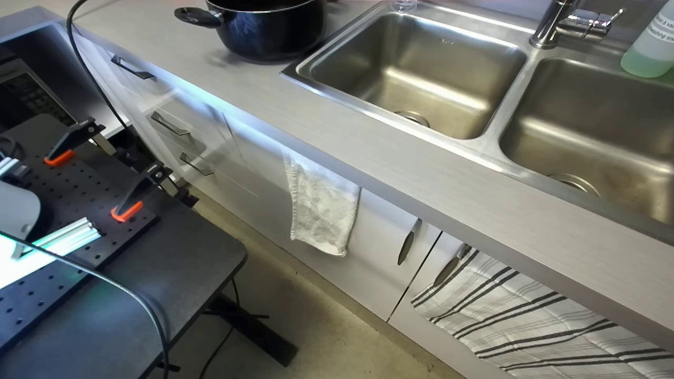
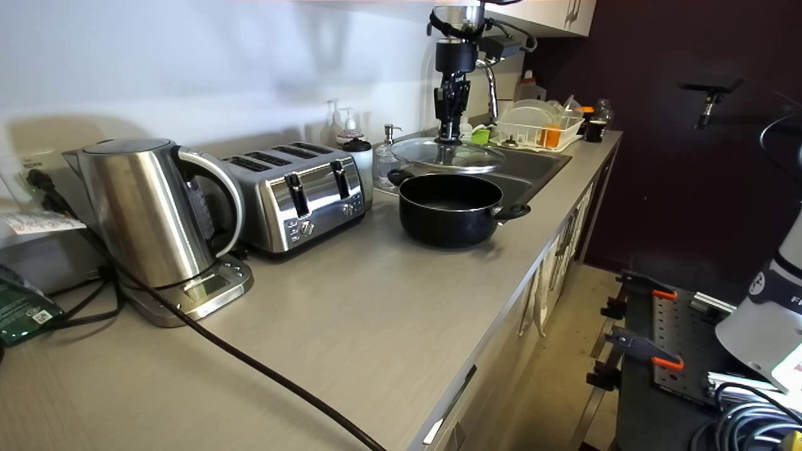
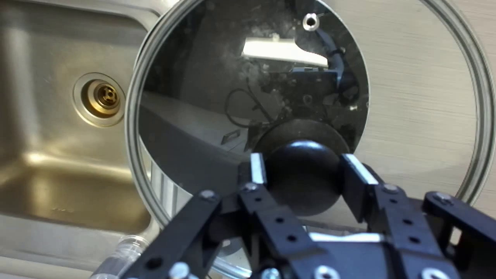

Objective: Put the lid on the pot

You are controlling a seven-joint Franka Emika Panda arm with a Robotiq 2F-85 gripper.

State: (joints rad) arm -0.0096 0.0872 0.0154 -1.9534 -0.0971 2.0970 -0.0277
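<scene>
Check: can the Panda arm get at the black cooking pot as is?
Probably yes: the Robotiq gripper holds the glass lid by its black knob above the black cooking pot, with nothing visible between them.

In an exterior view, the top edge crops the black pot (image 1: 271,31); far right of the pot, a bottle of green liquid (image 1: 653,45) is cropped. In the wrist view, the jaws partly hide the glass lid (image 3: 304,174) near the pot.

Legible txt: "F" on robot base (image 2: 764,329)
</scene>
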